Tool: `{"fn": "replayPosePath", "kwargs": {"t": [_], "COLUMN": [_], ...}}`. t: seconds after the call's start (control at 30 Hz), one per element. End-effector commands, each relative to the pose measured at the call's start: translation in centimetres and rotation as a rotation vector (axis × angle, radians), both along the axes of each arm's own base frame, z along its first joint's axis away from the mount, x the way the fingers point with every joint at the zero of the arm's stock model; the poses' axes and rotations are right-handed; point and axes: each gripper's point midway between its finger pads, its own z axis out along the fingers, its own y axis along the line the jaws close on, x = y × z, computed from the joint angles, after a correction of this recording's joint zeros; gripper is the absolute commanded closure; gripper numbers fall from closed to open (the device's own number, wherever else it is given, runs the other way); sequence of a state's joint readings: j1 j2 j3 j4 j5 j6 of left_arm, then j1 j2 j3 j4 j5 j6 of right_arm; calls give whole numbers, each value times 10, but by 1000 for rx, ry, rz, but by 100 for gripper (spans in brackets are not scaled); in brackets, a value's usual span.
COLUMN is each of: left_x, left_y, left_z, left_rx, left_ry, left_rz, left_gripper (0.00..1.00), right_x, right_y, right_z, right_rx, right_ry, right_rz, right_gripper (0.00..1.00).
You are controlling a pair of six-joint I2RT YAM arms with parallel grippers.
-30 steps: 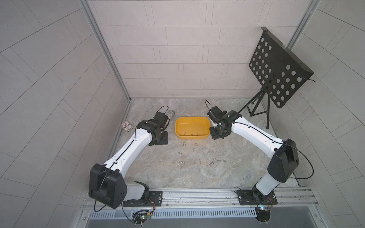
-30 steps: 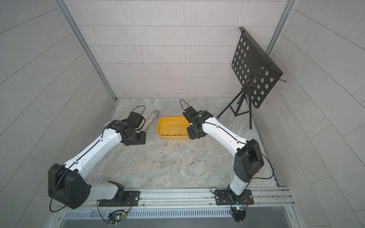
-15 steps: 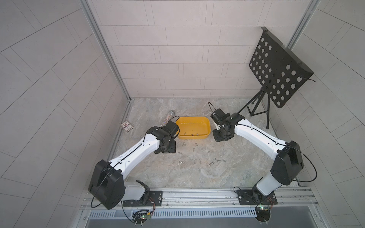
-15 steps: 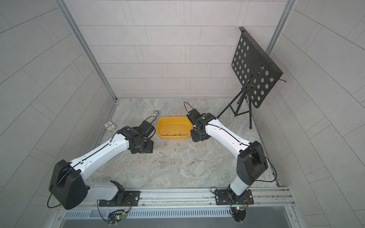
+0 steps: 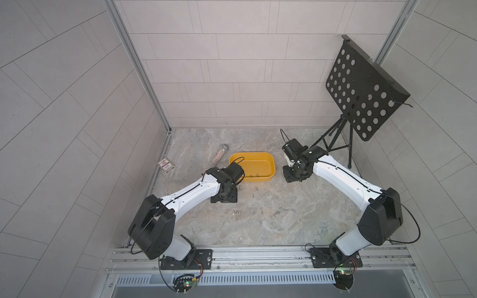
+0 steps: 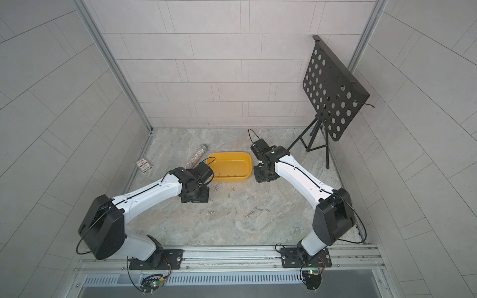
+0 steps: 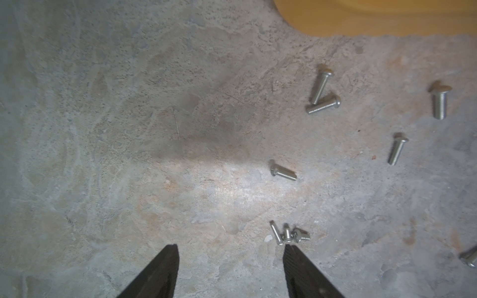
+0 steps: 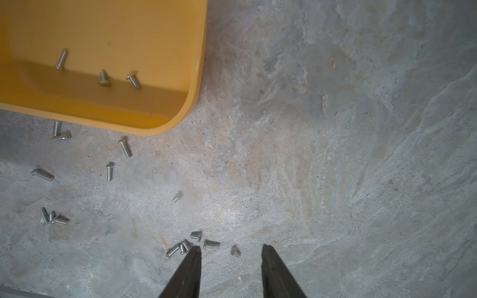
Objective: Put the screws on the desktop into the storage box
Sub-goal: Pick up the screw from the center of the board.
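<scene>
Top views. In both top views the box sits on the desktop toward the back edge, about mid-width. Loose screws lie scattered on the desktop between the box and the front edge. A few more lie inside the box by its front wall. The left gripper points down just off the box's front left corner. The right gripper points down just beside the box's right end. Jaw state is not readable from here. The tube lies to the left of the box, with the card box near the left edge. The stand is at the back right corner.

Left wrist. The jaws stand well apart with nothing between them, only bare desktop. A clump of three screws lies just beside one fingertip. Six more lie farther out, two of them touching. A box corner shows beyond them.

Right wrist. The jaws are parted, less widely, and hold nothing. Three screws rest inside the box against its wall. Others lie on the desktop outside that wall. A small cluster sits at one fingertip, and one screw shows in the gap. Possibly the tips are clear of the desktop, but I cannot tell.
</scene>
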State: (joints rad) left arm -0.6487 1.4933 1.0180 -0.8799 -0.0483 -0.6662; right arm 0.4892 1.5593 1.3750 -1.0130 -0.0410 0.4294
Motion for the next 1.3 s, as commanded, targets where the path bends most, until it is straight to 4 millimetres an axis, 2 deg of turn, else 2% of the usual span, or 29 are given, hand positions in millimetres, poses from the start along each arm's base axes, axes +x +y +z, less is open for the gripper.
{"fn": "replayPosePath", "kwargs": {"t": [0.0, 0.4, 0.83, 1.27], "left_x": [3, 15, 20, 22], "left_y": [-6, -26, -38, -40], "left_z": [-9, -29, -52, -66], "left_rx": [-5, -39, 0, 42], "left_ry": [4, 16, 47, 61], "left_rz": [10, 29, -5, -34], "left_gripper": [29, 29, 29, 36], "right_x": [3, 4, 0, 0], "right_y": [-3, -14, -18, -20], "right_z": [14, 19, 16, 11], "right_rx": [11, 8, 8, 13], "right_ry": [-34, -36, -25, -16], "right_rz": [2, -12, -15, -19], "right_gripper": [57, 57, 57, 57]}}
